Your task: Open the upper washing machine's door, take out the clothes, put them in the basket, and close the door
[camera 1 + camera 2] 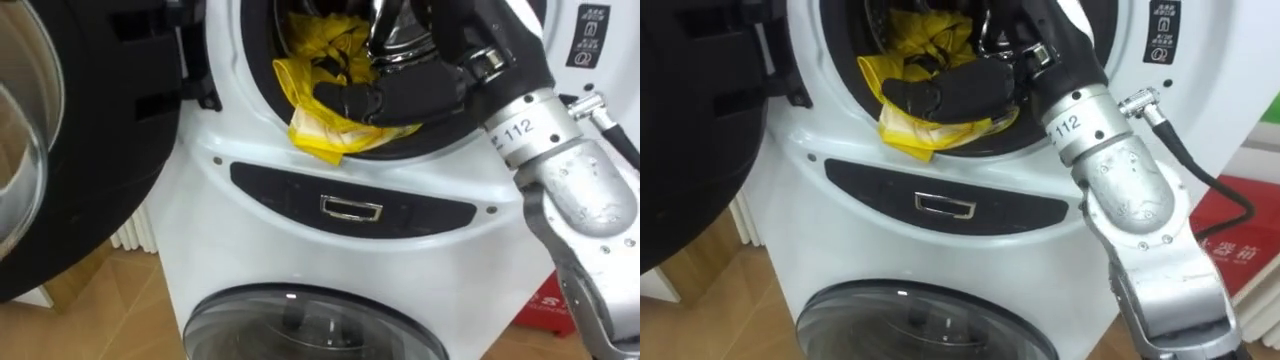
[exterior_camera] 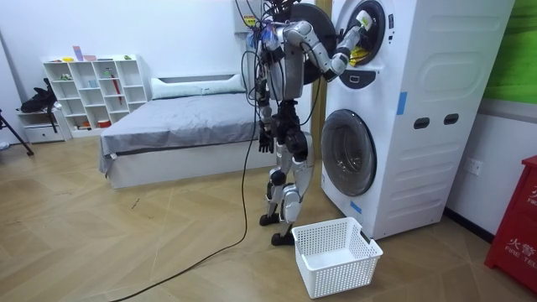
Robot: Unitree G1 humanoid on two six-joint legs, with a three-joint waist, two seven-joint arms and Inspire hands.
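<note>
The robot's right hand [image 1: 385, 100] is reaching into the top washing machine [image 1: 250, 240]. Its fingers [image 1: 340, 96] are resting against the yellow cloth [image 1: 320, 135], which is hanging out over the drum's front edge, just under the hand. The left hand [image 2: 266, 144] is dangling far below.

My right hand [image 1: 945, 92] lies low in the washing machine's upper drum opening [image 1: 828, 62], fingers open against a yellow garment [image 1: 902, 138]. The cloth bunches inside the opening above my hand, and a fold hangs out over the opening's bottom rim. Left of the opening stands the dark open door [image 1: 700, 120]. Just below it runs a dark panel [image 1: 865, 183] with a chrome handle [image 1: 945, 207]; farther below, a round glass door [image 1: 930, 320]. Lower right of the opening sits a red box [image 1: 1228, 240].
</note>
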